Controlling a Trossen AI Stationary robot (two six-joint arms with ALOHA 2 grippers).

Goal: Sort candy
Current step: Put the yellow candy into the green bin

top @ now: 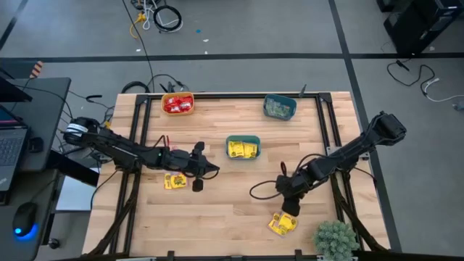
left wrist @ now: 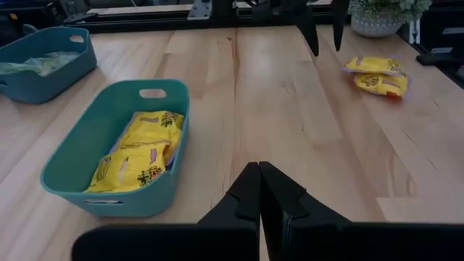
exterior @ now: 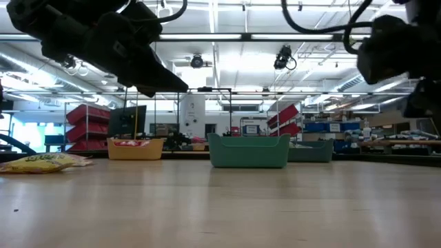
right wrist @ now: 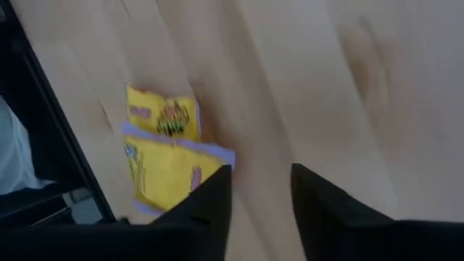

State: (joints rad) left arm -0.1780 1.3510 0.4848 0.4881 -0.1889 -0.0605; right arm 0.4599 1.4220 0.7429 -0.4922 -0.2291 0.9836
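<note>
Right end effector [right wrist: 261, 190] open over yellow candy packets [right wrist: 165, 156] — left end effector [left wrist: 259, 190] closed, empty, beside teal bowl [left wrist: 80, 141]

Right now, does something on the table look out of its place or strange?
Yes. Yellow candy packets lie loose on the table beside the left pincer, and more yellow packets lie by the front edge, just ahead of the right pincer. The rest sit in the bowls; nothing looks spilled or damaged.
</note>
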